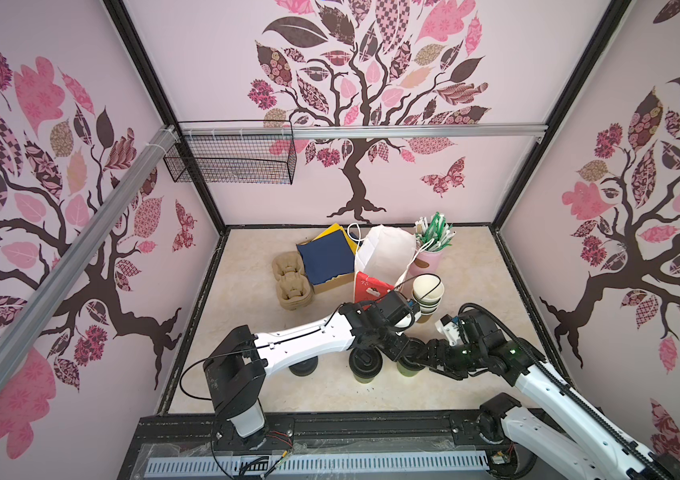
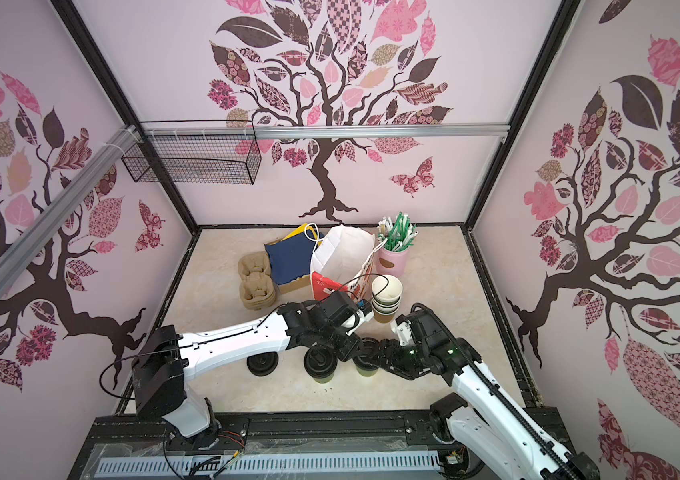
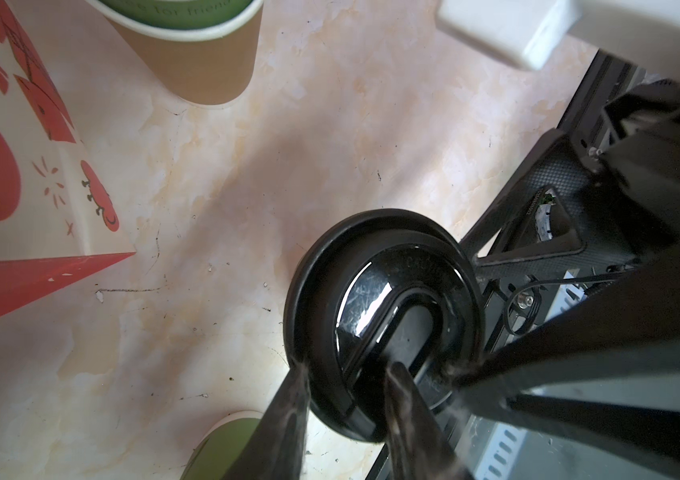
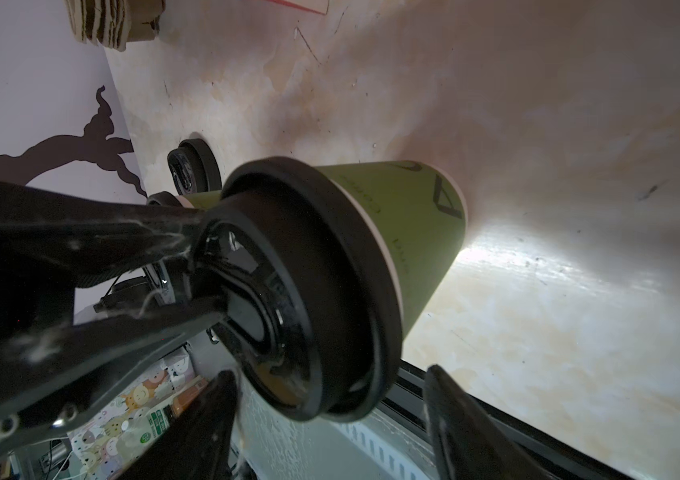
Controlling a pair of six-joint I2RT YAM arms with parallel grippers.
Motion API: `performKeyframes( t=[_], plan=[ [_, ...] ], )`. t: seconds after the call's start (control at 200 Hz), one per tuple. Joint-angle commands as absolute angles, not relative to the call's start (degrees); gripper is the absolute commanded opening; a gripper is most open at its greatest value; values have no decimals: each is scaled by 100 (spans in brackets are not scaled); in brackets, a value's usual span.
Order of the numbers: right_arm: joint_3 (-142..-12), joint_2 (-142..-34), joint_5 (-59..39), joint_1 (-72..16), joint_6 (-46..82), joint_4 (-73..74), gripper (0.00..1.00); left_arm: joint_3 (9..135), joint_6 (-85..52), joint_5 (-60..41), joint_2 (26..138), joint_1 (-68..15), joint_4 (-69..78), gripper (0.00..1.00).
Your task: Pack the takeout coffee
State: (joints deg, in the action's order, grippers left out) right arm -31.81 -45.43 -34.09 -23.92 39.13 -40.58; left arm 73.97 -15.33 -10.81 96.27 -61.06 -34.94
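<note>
Left gripper [image 3: 348, 370] is clamped onto the black lid of the first coffee cup [image 4: 413, 232]. One finger [image 3: 288, 411] is outside the rim and the other is pressed into the recess on top. That's a firm pinch on the lid's raised ring.

Right gripper [image 4: 330, 372] sits over the very same lid, but its jaws stand wide and released. One finger is close by the lid's edge, and the other is clear of it with table showing in the gap. It holds nothing.

In both top views the two arms meet over this cup, the left from 8 o'clock and the right from 4 o'clock, and they hide most of it. The cup stands on the marbled table [image 1: 247, 332] at the 6 o'clock end, near the front rail.

Just beside it at 9 o'clock is the second coffee cup [image 1: 365, 365], lid on and untouched. Further along at 9 o'clock is a loose black lid [image 1: 304, 368], partly under the left arm.

At 12 o'clock is the stack of lidless nested cups [image 1: 427, 293]. At 11 o'clock is a red-and-white paper bag [image 1: 371, 286], with a white bag [image 1: 388, 249] behind it. The pink straw holder [image 1: 429, 259] sits far back at 1 o'clock, and the pulp cup carriers [image 1: 292, 282] are out at 10 o'clock.
</note>
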Motion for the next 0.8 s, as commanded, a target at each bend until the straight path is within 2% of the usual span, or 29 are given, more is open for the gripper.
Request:
performKeyframes(
  t=[0.0, 0.13, 0.54, 0.685, 0.795],
  plan=[
    [-3082, -4688, -3642, -2386, 3868, -3901, 73, 7242, -1503, -1072, 9886, -6099, -3762, 34],
    [-2983, -4864, -3516, -2382, 3786, -4032, 71, 7232, -1511, -1055, 9893, -6100, -3775, 34],
    [-2660, -5274, -2285, -2382, 3726, -4930, 65, 7134, -1564, -1029, 9898, -6098, -3795, 33],
    [-2604, -5473, -2263, -2382, 3820, -4935, 64, 7113, -1564, -1015, 9896, -6099, -3823, 34],
    [-2927, -5362, -2381, -2382, 3764, -4986, 67, 7124, -1556, -1011, 9881, -6098, -3823, 34]
  ],
)
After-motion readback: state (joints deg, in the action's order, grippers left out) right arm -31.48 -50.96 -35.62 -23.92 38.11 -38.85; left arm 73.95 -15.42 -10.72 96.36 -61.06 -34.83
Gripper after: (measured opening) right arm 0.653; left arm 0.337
